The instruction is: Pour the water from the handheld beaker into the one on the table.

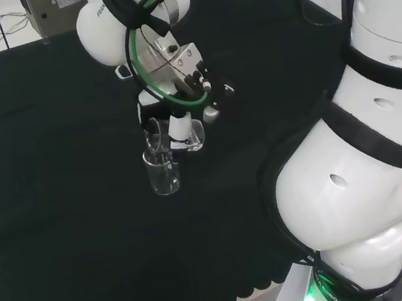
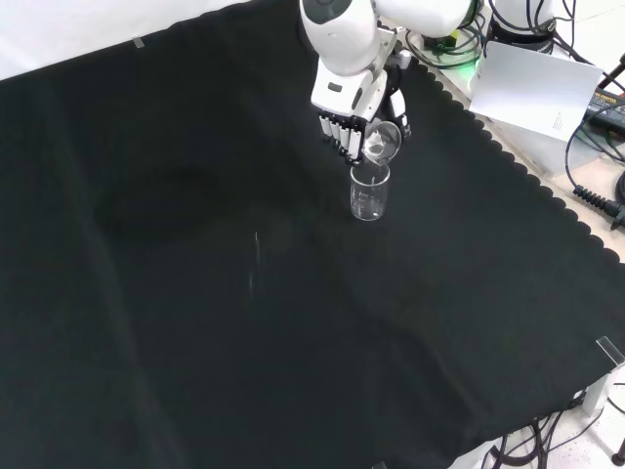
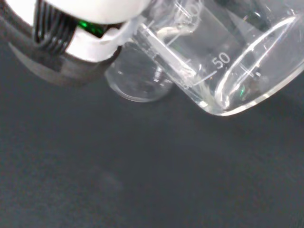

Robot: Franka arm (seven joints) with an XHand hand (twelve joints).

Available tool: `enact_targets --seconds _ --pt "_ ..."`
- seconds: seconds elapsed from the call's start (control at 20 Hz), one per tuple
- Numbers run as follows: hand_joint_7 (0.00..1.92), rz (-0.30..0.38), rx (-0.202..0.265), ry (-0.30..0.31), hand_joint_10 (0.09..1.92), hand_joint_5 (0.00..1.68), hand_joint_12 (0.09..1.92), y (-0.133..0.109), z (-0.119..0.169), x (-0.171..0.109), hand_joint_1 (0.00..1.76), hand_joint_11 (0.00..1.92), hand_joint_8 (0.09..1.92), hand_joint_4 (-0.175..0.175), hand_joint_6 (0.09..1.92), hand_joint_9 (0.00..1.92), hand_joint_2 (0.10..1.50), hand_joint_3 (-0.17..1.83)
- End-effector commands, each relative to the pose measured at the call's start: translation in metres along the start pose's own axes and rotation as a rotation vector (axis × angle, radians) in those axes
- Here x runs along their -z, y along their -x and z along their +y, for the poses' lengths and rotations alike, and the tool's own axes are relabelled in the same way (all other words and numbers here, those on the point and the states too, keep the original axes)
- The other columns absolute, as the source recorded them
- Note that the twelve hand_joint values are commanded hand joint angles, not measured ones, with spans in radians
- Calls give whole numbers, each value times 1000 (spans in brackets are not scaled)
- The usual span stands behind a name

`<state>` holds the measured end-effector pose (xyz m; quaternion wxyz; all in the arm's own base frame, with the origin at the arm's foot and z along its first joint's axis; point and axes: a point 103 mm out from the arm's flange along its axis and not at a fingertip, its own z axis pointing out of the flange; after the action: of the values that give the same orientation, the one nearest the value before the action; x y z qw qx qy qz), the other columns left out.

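Curled round a small clear glass beaker point(image 1: 192, 133), the black and white hand point(image 1: 176, 86) hangs from the arm's white links above the black cloth-covered surface point(image 1: 54, 180) in the head view. The held beaker is tipped over, its mouth turned toward a second clear glass beaker point(image 1: 163, 173) that stands upright on the surface. Taking that standing beaker as the landmark, the held one sits just above it and a little to its right, and their rims look close together; whether they touch I cannot tell.

From the front view, the hand point(image 2: 344, 112) comes down from the top, its dark-tipped fingers point(image 2: 337, 132) wrapped about the tilted beaker point(image 2: 383, 144). The tilted beaker's round open mouth faces down and outward, directly over the rim of the standing beaker point(image 2: 369, 193), which is a plain straight-walled cylinder, transparent against the cloth point(image 2: 195, 293). How much liquid either one holds is not plain here.

Close up in the wrist view, the held beaker point(image 3: 228, 61) lies nearly on its side, with white graduation marks on its wall and a thick rounded base. A part of the hand point(image 3: 80, 33) presses against its wall. Beyond it, the standing beaker's round rim point(image 3: 137, 80) shows just beside the held one.
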<state>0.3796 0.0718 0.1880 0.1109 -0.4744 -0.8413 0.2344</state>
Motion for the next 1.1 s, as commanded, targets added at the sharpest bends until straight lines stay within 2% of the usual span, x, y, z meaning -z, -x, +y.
enact_targets --seconds 0.05,0.6,1.1 --pt "1688 -29 -81 -54 87 1187 561 22 -4 -3 1156 1480 256 -33 775 1803 771 520" --pt "1687 -50 -78 -79 87 1185 561 19 -4 -2 1157 1476 259 -36 779 1805 768 526" --pt "1687 -115 -99 -125 87 1184 560 11 -1 3 1157 1473 261 -38 782 1808 768 528"
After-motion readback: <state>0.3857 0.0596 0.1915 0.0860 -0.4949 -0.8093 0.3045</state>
